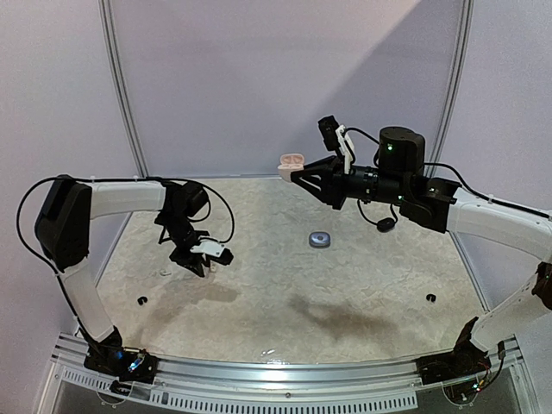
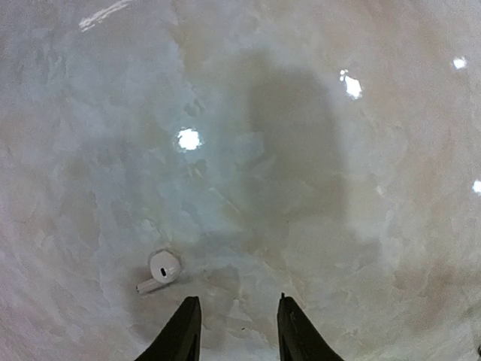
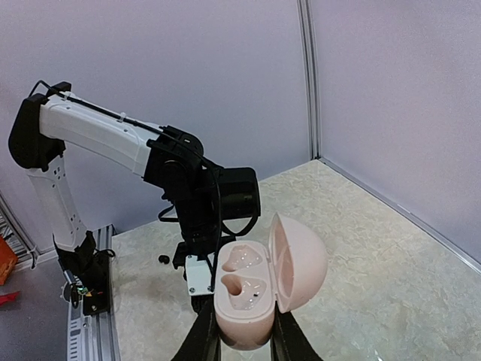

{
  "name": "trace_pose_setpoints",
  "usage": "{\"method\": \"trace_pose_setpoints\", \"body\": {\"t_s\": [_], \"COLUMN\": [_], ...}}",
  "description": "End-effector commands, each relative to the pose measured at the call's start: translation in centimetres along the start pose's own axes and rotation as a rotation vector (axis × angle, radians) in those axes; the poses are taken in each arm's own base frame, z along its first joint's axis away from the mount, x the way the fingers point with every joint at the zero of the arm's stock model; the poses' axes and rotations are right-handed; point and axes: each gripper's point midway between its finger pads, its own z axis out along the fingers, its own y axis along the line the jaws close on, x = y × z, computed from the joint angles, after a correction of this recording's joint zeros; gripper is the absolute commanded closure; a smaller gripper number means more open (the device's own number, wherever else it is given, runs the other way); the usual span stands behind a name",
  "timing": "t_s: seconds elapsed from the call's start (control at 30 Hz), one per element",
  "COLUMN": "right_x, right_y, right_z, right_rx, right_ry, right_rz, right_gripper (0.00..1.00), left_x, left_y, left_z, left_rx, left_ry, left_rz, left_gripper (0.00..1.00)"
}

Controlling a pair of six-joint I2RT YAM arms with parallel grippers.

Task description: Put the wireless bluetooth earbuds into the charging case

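A white earbud [image 2: 161, 269] with a short stem lies on the table, just ahead and to the left of my left gripper [image 2: 237, 320]. That gripper is open, with nothing between its black fingers [image 2: 183, 333], and points down close above the table [image 1: 194, 261]. My right gripper [image 3: 244, 329] is shut on the base of a pale pink charging case [image 3: 244, 289]. It holds the case high in the air at the back [image 1: 291, 162]. The case's lid [image 3: 301, 262] stands open at the back of the case, and both moulded sockets look empty.
A small blue-grey closed case [image 1: 321, 240] sits on the mottled beige table [image 1: 285, 285] at centre back. Tiny black bits lie at the left [image 1: 142, 300] and right [image 1: 429, 297]. Grey walls close the back; a metal rail [image 1: 285, 379] runs along the near edge.
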Motion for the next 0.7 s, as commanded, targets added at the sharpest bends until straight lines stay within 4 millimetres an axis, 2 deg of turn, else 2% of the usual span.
{"method": "trace_pose_setpoints", "body": {"t_s": [0.0,0.17,0.4,0.67], "right_x": [-0.5,-0.4,-0.5,-0.4], "right_y": [0.2,0.2,0.3,0.3], "right_z": [-0.2,-0.2,-0.2,-0.1], "right_rx": [-0.011,-0.014,-0.020,-0.022], "right_ry": [-0.005,-0.002,-0.003,0.003], "right_rz": [0.017,0.028,0.028,0.029], "right_gripper": [0.96,0.96,0.96,0.96], "left_x": [0.2,0.0,0.0,-0.1], "left_y": [-1.3,0.6,1.1,2.9], "left_z": [0.6,1.2,2.2,2.4], "left_rx": [0.067,0.030,0.023,-0.006], "left_ry": [-0.011,-0.014,-0.008,-0.004], "left_rz": [0.215,0.220,0.263,0.269], "left_gripper": [0.64,0.64,0.64,0.64]}}
